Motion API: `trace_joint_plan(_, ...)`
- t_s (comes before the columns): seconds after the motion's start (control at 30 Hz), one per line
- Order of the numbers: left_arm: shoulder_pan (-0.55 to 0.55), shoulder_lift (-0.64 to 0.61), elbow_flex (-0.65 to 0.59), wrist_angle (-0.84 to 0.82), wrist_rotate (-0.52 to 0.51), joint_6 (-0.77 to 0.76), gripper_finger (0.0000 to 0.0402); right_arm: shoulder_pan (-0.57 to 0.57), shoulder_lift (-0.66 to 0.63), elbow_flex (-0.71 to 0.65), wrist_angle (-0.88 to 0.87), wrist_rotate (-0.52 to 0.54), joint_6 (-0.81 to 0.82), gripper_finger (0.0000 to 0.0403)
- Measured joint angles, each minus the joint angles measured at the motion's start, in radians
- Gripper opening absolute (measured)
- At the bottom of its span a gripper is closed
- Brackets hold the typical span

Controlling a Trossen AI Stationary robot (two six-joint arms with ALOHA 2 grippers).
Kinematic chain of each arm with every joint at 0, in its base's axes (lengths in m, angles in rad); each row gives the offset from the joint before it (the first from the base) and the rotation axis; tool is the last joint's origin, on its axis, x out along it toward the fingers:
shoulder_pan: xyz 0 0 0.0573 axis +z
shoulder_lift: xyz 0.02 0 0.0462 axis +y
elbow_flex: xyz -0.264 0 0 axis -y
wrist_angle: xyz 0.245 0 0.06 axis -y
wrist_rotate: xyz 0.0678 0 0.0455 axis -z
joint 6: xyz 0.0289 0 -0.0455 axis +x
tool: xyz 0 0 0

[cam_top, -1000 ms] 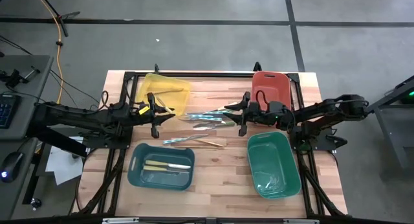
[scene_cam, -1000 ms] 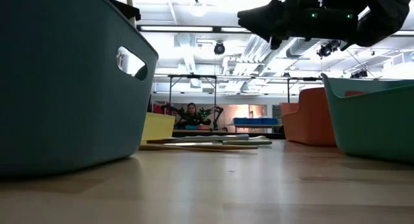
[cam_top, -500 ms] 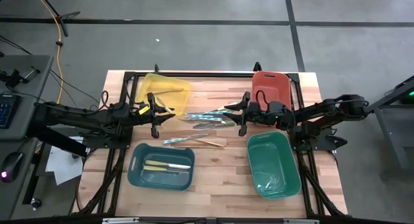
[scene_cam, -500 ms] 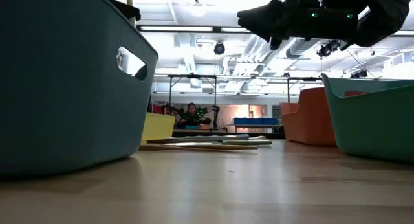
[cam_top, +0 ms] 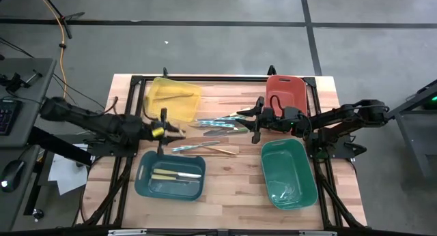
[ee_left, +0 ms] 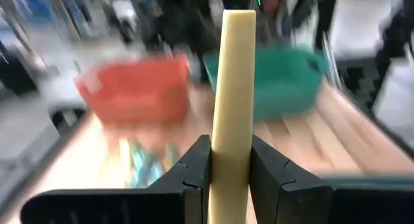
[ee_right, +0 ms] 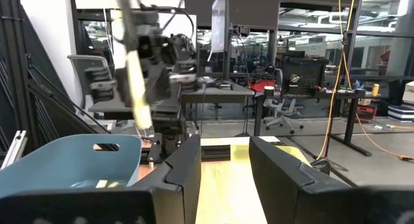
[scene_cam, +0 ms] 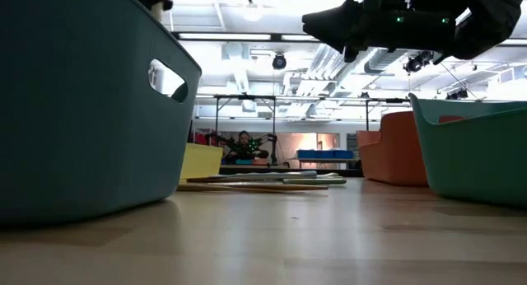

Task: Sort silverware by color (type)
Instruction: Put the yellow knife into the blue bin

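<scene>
Four bins ring the loose pile, and the left hand (cam_top: 164,129) is in play: it pinches a cream-yellow utensil (ee_left: 230,81) between its fingers (ee_left: 194,169), the handle standing upright out of the grip. From above, that hand sits just beyond the blue bin (cam_top: 143,185) at the near left, where two cream-yellow pieces (cam_top: 176,174) already lie, so the grip looks like a carry towards matching company (a judgement, not a certainty). Holding the piece on end would let it drop cleanly inside the bin walls.

Over on the other side, the right hand (cam_top: 257,120) hovers at the right end of the unsorted silverware (cam_top: 220,124), fingers (ee_right: 178,169) spread with nothing between them, poised over the silver-grey and teal-tinted pieces. A few more pieces (cam_top: 205,149) lie nearer, between the pile and the blue bin.

On the surface (cam_top: 232,195), the yellow bin (cam_top: 176,94) sits far left, the red bin (cam_top: 287,91) far right, and the green bin (cam_top: 290,174) near right, with something glinting at its near end. Plenty remains in the middle, so the sorting appears partway done.
</scene>
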Motion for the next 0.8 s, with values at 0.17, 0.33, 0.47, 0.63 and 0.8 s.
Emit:
trace_joint_plan(0.17,-0.198,0.179,0.174,-0.363,-0.098,-0.189,0.0053,0.000,0.000,0.000,0.000,0.000,-0.001,0.0115)
trace_joint_plan(0.33,-0.382,0.406,0.348,-0.655,-0.099,-0.292,0.0053,0.000,0.000,0.000,0.000,0.000,-0.001,0.0115)
trace_joint_plan(0.47,-0.451,0.564,0.457,-0.852,-0.073,-0.398,0.0053,0.000,0.000,0.000,0.000,0.000,-0.001,0.0115)
trace_joint_plan(0.63,-0.465,0.694,0.500,-0.992,0.043,-0.447,0.0053,0.000,0.000,0.000,0.000,0.000,0.007,0.0115)
trace_joint_plan(0.8,-0.445,0.764,0.500,-1.077,0.072,-0.446,0.0053,0.000,0.000,0.000,0.000,0.000,-0.001,0.0115)
